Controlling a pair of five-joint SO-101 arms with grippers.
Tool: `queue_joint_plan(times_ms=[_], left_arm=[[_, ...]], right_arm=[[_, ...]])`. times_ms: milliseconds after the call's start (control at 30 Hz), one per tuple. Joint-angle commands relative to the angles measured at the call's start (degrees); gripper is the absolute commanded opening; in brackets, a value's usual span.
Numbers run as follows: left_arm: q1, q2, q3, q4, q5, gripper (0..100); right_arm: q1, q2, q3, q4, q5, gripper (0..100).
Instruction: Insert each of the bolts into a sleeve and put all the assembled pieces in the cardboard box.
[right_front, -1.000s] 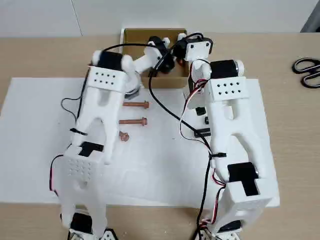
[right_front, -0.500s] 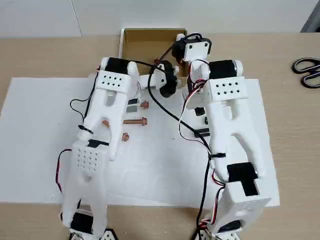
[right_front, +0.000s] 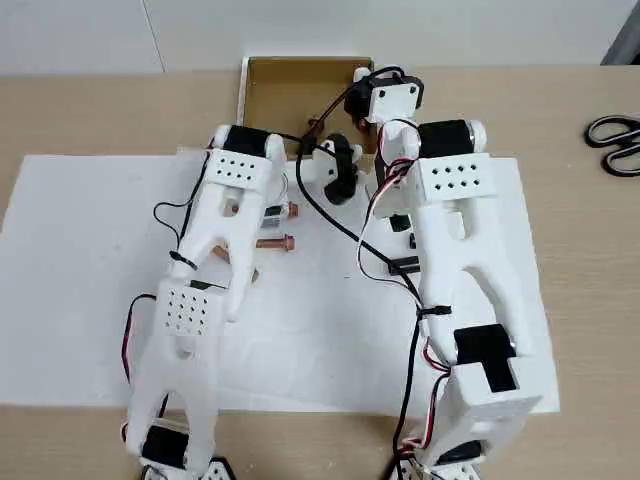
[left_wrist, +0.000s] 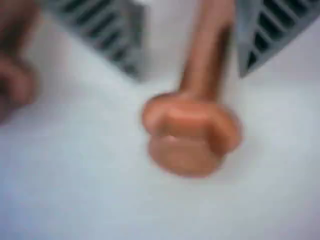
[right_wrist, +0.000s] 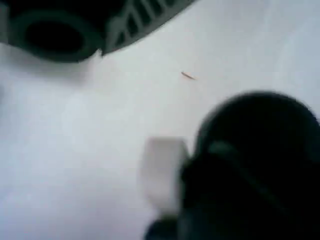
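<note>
Step in hand, as we judge it: picking up a copper bolt (left_wrist: 192, 135) for insertion. The left claw (left_wrist: 189, 74) is down on the white sheet (right_front: 80, 280), spread, with the bolt's shank between its ribbed fingers (left_wrist: 265, 35). The shank is close to one finger and well off the other, so there is no pinch yet. The bolt lies flat on the sheet with its hex head toward the wrist camera.

From above, that head pokes out just beside the left arm (right_front: 230, 200). A second bolt (right_front: 274, 242) lies loose on the sheet close by, parallel to the first.

The cardboard box (right_front: 290, 90) stands at the far edge of the sheet on the counter (right_front: 100, 110). The right claw (right_front: 386, 110) hangs at the box's near corner, and we cannot tell whether it is spread or pressed together. Small dark pieces (right_front: 402, 222) under the right arm may be sleeves; they are too small to tell. Scissors (right_front: 612, 140) lie far off to the side.

Next move, as we judge it: press the left claw together on the shank, lift with the bolt level, then line its axis up with a sleeve's bore. With only a shallow grip near the head, the bolt could swing or roll out. Loose bolts mean plenty of the task is left.
</note>
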Motion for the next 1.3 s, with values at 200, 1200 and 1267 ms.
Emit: queue_joint_plan(times_ms=[200, 1200, 1267], left_arm=[[3.7, -0.7, -1.7, 2.8, 1.1, 1], [-6.2, -50.1, 11.3, 4.2, 38.0, 1], [-5.9, -57.7, 18.1, 4.2, 40.9, 1]], right_arm=[[0.2, -3.6, -0.5, 0.1, 0.4, 0.4], [3.6, -30.8, -0.5, 4.4, 0.6, 0.3], [3.6, -34.7, -0.3, 5.5, 0.6, 0.3]])
